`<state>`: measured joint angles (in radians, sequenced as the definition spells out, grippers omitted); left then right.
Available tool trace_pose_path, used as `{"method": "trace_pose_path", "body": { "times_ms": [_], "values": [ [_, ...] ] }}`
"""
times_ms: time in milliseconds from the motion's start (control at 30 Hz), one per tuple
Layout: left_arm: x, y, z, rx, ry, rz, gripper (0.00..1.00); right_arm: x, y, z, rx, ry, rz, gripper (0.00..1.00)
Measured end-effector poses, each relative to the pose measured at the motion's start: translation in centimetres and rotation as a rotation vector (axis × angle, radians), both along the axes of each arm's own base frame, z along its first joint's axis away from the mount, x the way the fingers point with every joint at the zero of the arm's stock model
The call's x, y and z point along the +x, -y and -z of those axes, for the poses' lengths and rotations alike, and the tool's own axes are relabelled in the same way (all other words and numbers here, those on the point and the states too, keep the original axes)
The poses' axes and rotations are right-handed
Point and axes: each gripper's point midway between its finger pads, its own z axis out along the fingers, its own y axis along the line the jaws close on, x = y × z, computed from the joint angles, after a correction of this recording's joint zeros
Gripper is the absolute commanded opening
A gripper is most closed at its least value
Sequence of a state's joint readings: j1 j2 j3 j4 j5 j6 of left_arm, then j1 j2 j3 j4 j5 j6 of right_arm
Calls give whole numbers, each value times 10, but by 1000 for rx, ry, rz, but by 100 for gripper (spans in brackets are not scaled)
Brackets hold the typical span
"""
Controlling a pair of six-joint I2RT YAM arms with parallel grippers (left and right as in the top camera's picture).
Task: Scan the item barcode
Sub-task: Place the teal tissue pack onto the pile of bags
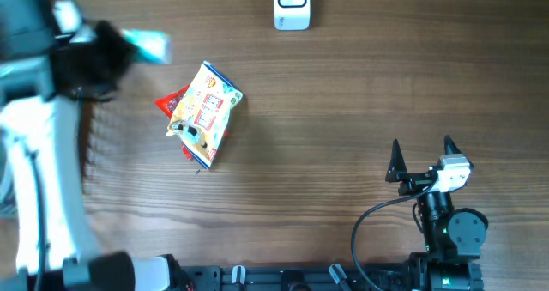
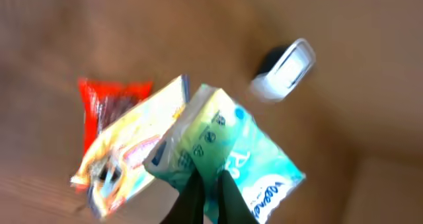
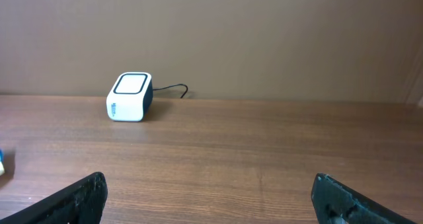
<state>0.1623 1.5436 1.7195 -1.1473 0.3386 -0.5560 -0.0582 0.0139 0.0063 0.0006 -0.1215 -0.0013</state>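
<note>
The left fingers are closed on the lower edge of a teal and white tissue pack, pinching a thin fold of its wrapper and holding it in the air above the table. From overhead the pack is a blurred teal patch at the far left, well apart from the scanner, which stands at the table's far edge. A yellow snack bag lies flat below the pack, overlapping a red packet. The right fingers are spread wide with nothing between them, well above the table on the other side. The pack looks light and soft, its plastic film smooth and probably slippery, so it is likely to sag or swing from an edge pinch. A hold across the body's thickness would be steadier, provided it leaves the printed face bare. Where the barcode sits cannot be told from these views; the small symbols near the fingers are too blurred to read.
</note>
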Motion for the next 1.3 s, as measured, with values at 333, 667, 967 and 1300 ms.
{"method": "trace_pose_path", "body": {
  "times_ms": [333, 667, 967, 1300],
  "values": [
    [7, 87, 182, 205, -520, 250, 4, 0, 0, 0, 0, 0, 0, 100],
    [-8, 82, 220, 276, -656, 299, 72, 0, 0, 0, 0, 0, 0, 100],
    [9, 68, 119, 314, -540, 375, 72, 0, 0, 0, 0, 0, 0, 100],
    [-22, -141, -99, 468, -26, -344, 100, 0, 0, 0, 0, 0, 0, 100]
  ]
}}
